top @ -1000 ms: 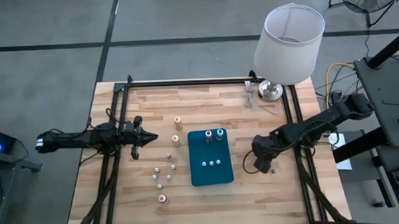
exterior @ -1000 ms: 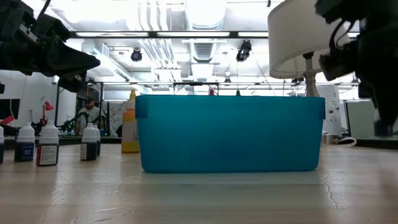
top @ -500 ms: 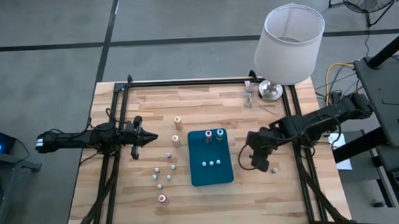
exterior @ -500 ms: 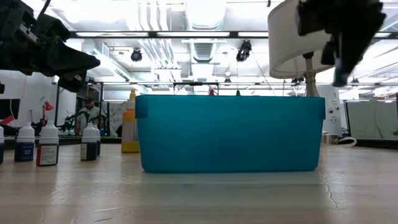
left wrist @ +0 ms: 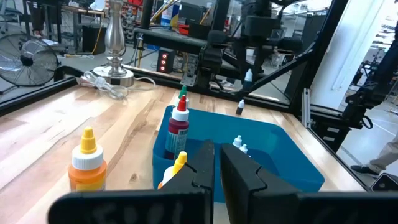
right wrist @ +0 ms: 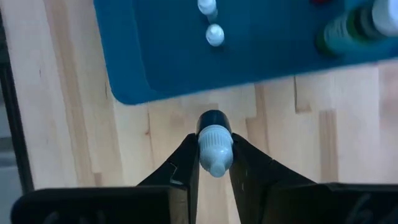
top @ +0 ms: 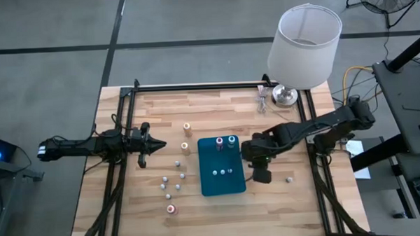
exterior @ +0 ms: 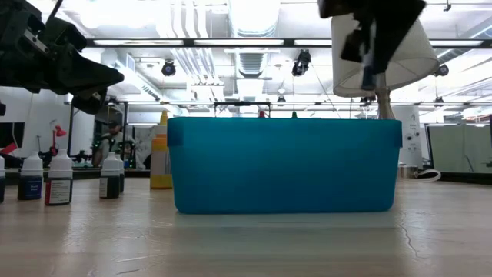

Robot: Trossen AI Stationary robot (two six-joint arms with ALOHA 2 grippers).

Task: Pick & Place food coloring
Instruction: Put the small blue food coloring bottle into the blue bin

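1. Spanning the scene, the worktop (top: 216, 104) lies bare toward the lamp (top: 302, 45).
2. Teal tray (top: 222, 179) sits mid-worktop, bottles inside.
3. Right gripper (top: 261, 174) hangs just beside the tray's edge, jaws clamped on a small white-capped bottle (right wrist: 214, 149).
4. Left gripper (top: 149, 143) waits apart, jaws closed, empty.
5. Loose bottles (top: 173, 181) crowd the tray's other side.

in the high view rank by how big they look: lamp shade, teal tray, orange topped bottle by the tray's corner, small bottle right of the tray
1. Lamp shade, largest, though it stands nearer the camera.
2. Teal tray.
3. Orange topped bottle.
4. Small bottle right of the tray, smallest.
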